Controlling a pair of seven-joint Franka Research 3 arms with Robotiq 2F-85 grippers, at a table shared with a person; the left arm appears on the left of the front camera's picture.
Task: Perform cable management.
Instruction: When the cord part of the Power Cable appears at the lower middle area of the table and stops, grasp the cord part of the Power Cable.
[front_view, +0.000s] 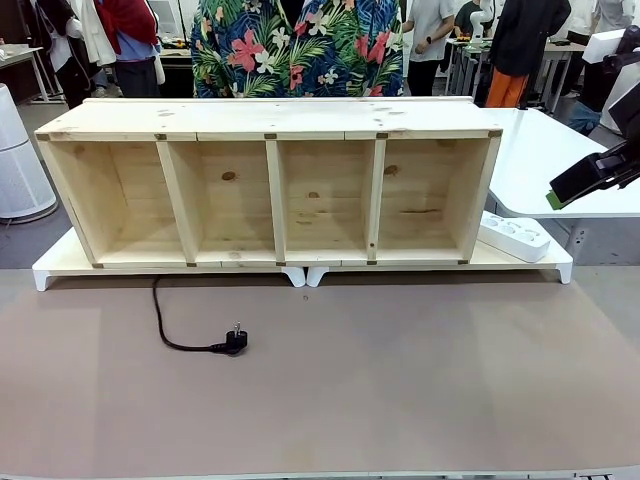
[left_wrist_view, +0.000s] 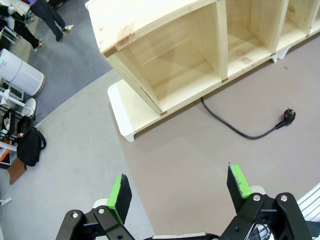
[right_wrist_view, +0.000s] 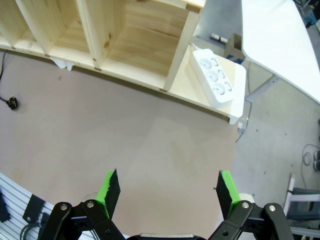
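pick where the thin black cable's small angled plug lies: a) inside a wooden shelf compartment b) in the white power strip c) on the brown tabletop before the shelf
c: the small black angled plug lies on the brown tabletop in front of the pale wooden four-compartment shelf, far from the white multi-socket power strip.

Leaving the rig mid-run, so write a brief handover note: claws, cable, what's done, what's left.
Left claw: open, empty, above the brown table mat off the shelf's left end.
Right claw: open, empty, above the mat near the white multi-socket power strip.
Thin black power cable: comes out from under the four-bay pale wooden shelf and lies loose on the mat, its small black angled plug free.
Done: nothing visible; the cable is untouched.
Left: pick up the cable, probably near the plug, and tidy it.
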